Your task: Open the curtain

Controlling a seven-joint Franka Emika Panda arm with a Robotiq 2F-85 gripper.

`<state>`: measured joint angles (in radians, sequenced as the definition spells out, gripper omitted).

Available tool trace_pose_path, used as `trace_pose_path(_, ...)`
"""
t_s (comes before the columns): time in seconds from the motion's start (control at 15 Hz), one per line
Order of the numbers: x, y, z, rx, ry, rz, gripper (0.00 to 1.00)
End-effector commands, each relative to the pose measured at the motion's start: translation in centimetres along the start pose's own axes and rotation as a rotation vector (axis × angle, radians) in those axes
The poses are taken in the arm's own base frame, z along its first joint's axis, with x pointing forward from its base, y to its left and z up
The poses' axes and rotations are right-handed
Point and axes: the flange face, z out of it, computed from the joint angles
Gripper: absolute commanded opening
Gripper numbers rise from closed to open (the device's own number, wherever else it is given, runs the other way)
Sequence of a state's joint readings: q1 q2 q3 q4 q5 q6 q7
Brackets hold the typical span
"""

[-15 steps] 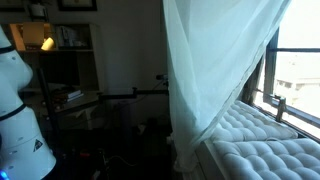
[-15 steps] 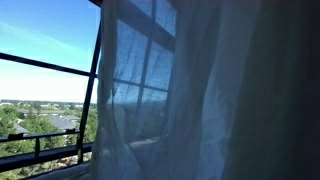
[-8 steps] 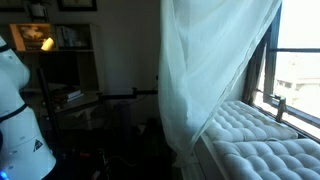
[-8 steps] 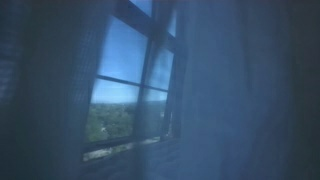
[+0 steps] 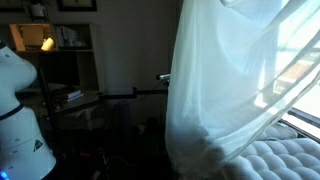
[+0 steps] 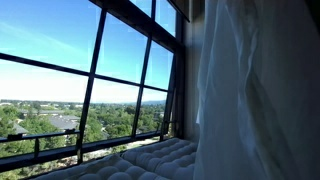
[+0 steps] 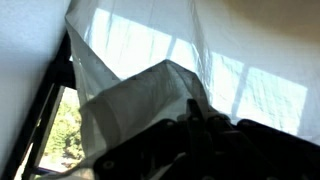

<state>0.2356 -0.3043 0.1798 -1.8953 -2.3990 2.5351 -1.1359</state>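
We log the curtain (image 6: 255,90) at scene right, window panes (image 6: 90,80) uncovered left of it. Its fabric bunches right at the gripper (image 7: 200,122); the jaws are shut.

The curtain (image 5: 220,90) is sheer white, the tufted cushion (image 6: 150,160) white, the sky (image 6: 50,30) blue

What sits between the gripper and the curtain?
Nothing that shows. In the wrist view a fold of the curtain lies right against the dark gripper, with no gap and nothing else between them.
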Motion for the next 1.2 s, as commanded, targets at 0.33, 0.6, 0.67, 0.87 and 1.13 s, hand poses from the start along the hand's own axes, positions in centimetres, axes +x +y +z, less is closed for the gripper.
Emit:
trace_pose_path(0.33,2.3,-0.4,-1.0,0.225,0.065,0.063,0.01)
trace_pose_path(0.6,2.4,-0.3,-1.0,0.223,0.067,0.062,0.01)
trace_pose_path(0.67,2.4,-0.3,-1.0,0.223,0.067,0.063,0.01)
trace_pose_path(0.87,2.4,-0.3,-1.0,0.223,0.067,0.062,0.01)
trace_pose_path(1.13,2.4,-0.3,-1.0,0.223,0.067,0.062,0.01)
